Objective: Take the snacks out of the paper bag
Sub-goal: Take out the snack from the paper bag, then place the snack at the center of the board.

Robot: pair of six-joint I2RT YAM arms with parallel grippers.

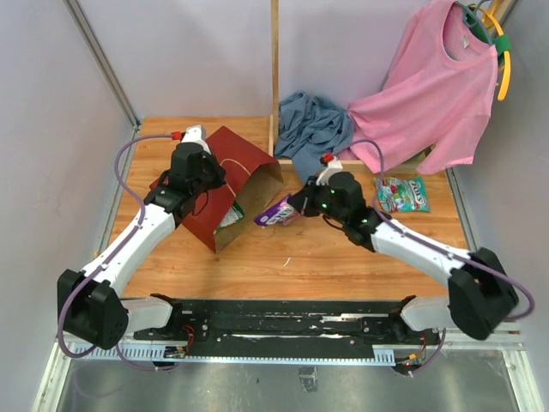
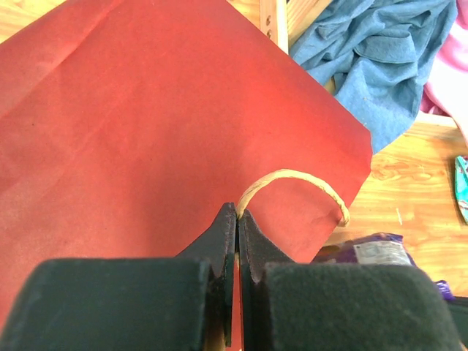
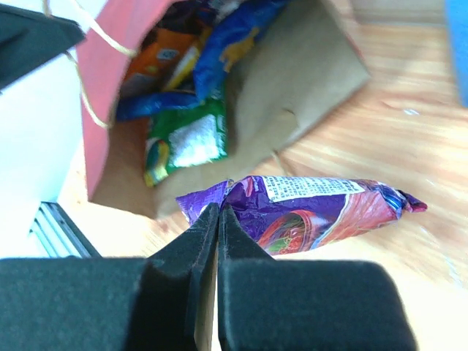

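Observation:
The dark-red paper bag (image 1: 225, 184) lies on its side with its brown mouth facing right. My left gripper (image 1: 206, 176) is shut on its cord handle (image 2: 292, 179), holding the top side up. My right gripper (image 1: 296, 209) is shut on the edge of a purple candy packet (image 3: 314, 212), held just outside the bag mouth above the table. Inside the bag, the right wrist view shows a green packet (image 3: 186, 142), an orange packet (image 3: 157, 58) and the blue chip bag (image 3: 227, 36). A green candy packet (image 1: 403, 194) lies on the table at the right.
A blue cloth (image 1: 313, 124) and a pink shirt (image 1: 429, 94) on a hanger lie at the back right. A wooden post (image 1: 274, 69) stands behind the bag. Grey walls close in both sides of the wooden table (image 1: 300, 266).

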